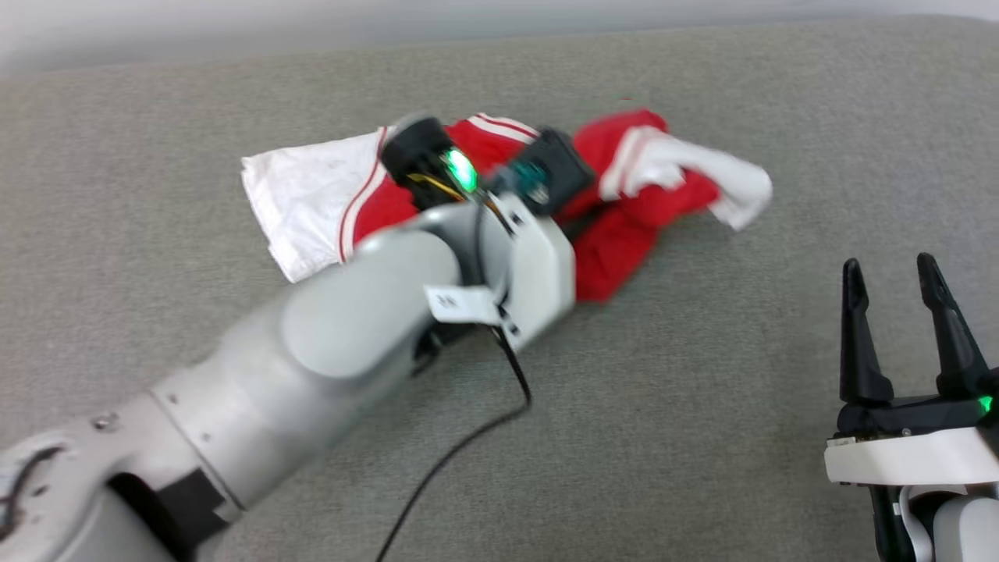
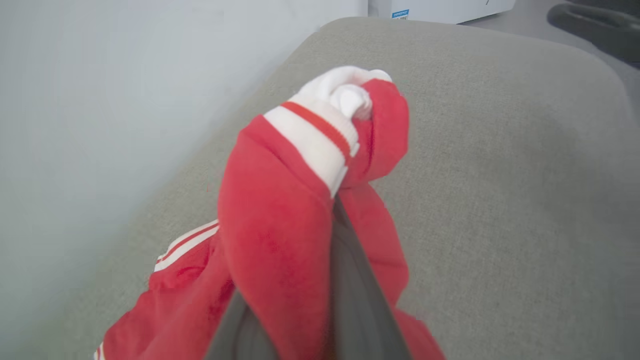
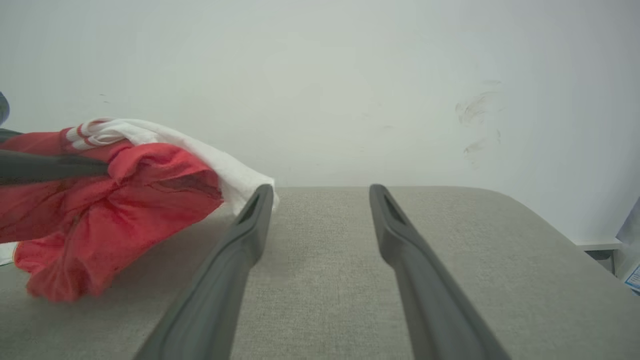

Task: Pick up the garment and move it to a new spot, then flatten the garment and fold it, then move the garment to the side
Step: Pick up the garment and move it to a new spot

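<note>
Lying bunched toward the far side of the grey cushion (image 1: 702, 406), the garment (image 1: 620, 234) is seen as a red heap, with one white sleeve spread flat at the robot's left and the other twisted out at its right; the chest lettering cannot be made out. A fold of the red body cloth is pinched between the nearly closed fingers of the left gripper (image 2: 320, 250). In the left wrist view the cloth is draped over both fingers, and a striped cuff is bunched just past their tips. From the right wrist view the gripped part appears well raised, while the lower edge of the heap is touching the cushion. The step in hand is judged to be the pick-up for carrying the garment to a new spot. It would be done well if the lift were taken straight up until the trailing sleeves are freed from the cushion, so that nothing is dragged. Only then should the cloth be carried sideways, low and slowly, since only a fold is held and it could slip out. A spot with bare cushion all around should be chosen, as room will be needed for flattening. The right gripper (image 1: 890, 269) is held with its jaws wide apart and nothing between them, well apart from the garment at the near right. The black cable (image 1: 468, 445) hanging from the left forearm should be kept off the cloth.
</note>
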`<state>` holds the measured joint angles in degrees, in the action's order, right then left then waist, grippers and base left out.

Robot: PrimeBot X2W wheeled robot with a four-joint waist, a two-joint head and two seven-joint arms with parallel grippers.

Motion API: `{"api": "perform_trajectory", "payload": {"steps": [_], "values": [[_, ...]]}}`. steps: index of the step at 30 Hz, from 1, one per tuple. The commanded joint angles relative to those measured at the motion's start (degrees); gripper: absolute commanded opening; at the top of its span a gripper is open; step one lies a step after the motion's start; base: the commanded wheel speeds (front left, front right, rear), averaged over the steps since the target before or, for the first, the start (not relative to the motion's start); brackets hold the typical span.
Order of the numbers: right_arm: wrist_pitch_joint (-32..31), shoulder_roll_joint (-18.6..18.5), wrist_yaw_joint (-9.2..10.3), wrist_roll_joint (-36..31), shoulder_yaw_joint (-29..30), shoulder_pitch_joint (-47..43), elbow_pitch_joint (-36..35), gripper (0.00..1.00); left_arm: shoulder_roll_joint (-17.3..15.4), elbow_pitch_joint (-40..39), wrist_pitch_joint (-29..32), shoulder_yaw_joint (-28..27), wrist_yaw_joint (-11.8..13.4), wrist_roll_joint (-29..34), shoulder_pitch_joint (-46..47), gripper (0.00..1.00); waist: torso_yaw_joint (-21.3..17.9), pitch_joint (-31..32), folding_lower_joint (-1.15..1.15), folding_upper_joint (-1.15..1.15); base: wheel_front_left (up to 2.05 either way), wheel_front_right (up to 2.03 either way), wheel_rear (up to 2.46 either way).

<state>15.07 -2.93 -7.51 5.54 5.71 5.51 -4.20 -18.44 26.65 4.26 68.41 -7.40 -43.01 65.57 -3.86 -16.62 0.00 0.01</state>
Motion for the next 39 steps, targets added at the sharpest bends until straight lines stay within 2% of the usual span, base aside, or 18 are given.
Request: {"api": "perform_trajectory", "payload": {"steps": [1,7,11,19,20,21,26,30,34,39], "values": [[0.16,0.09,0.05,0.53,0.44,-0.14,-0.39,1.0,0.96,-0.02,-0.69,1.03,-0.03,0.28,-1.05,0.0,-0.84,-0.4,0.0,-0.01,0.0,0.0,0.0],[0.15,0.09,0.04,0.96,0.54,0.24,-0.71,1.0,5.68,1.05,-0.11,4.65,-0.03,1.14,-7.42,0.0,-2.02,-1.2,0.0,-0.01,0.0,0.0,0.0],[0.15,0.09,0.04,1.0,0.35,0.54,-0.54,1.0,7.46,1.44,2.01,4.94,-0.03,3.38,-12.8,0.0,-2.25,-1.63,0.0,-0.01,0.0,0.0,0.0],[0.15,0.09,0.04,0.59,0.17,0.37,0.12,1.0,8.71,1.09,5.12,4.99,-0.04,6.31,-19.6,0.0,-1.77,-0.6,0.0,-0.01,0.0,0.0,0.0],[0.16,0.09,0.04,0.5,0.18,0.19,0.24,1.0,8.81,1.31,4.62,5.0,-0.04,6.03,-19.74,0.2,-1.63,-0.24,0.0,-0.01,0.0,0.0,0.0],[0.15,0.09,0.04,0.43,0.24,-0.01,0.36,1.0,8.93,1.51,3.76,4.97,-0.03,5.99,-19.41,1.0,-1.47,0.19,0.0,-0.01,0.0,0.0,0.0],[0.15,0.09,0.04,0.31,0.62,-1.58,1.04,1.0,10.23,2.26,-4.32,4.36,-0.03,2.84,-18.23,1.0,-0.3,3.26,0.0,-0.01,0.0,0.0,0.0],[0.15,0.09,0.04,0.24,0.87,-3.27,1.69,1.0,10.78,2.11,-9.97,3.36,0.2,2.96,-17.64,1.0,0.93,6.25,0.0,-0.01,0.0,0.0,0.0],[0.15,0.09,0.04,0.13,1.03,-4.69,2.16,1.0,10.0,1.23,-14.47,1.52,2.85,3.96,-17.83,1.0,2.11,8.73,0.0,-0.01,0.0,0.0,0.0],[0.15,0.09,0.05,0.15,1.18,-6.01,2.43,1.0,7.47,-0.78,-18.23,-3.27,8.11,4.11,-19.52,1.0,3.4,10.76,0.0,-0.01,0.0,0.0,0.0]]}}
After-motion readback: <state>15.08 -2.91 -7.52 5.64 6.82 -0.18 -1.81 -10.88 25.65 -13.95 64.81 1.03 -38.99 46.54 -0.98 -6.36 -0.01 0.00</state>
